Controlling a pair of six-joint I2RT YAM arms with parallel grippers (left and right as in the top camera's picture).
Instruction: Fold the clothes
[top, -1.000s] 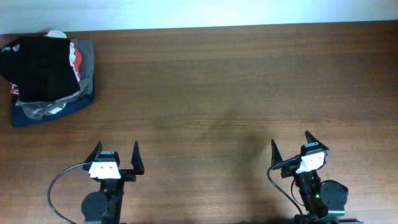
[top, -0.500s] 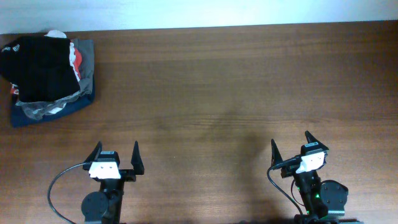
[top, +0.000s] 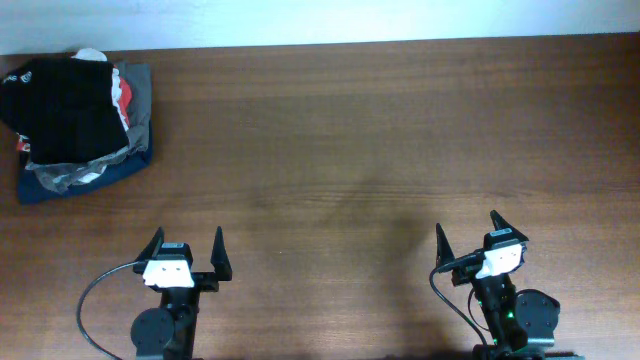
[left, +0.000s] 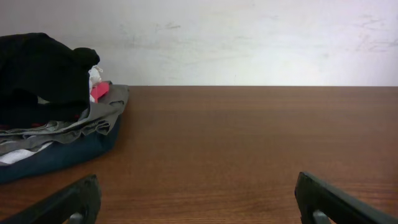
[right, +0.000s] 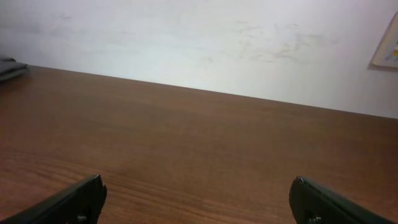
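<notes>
The black T-shirt (top: 62, 110) lies crumpled on top of a pile of garments at the table's far left corner; it also shows in the left wrist view (left: 40, 78). My left gripper (top: 186, 250) is open and empty near the front edge, far from the pile; its fingers show in the left wrist view (left: 199, 202). My right gripper (top: 468, 238) is open and empty at the front right; its fingers show in the right wrist view (right: 198, 199).
Under the black shirt lie a white garment with red print (top: 122, 97), a grey garment (left: 93, 118) and a navy garment (left: 56, 155). The brown wooden table (top: 350, 150) meets a white wall (left: 249, 37) at the back.
</notes>
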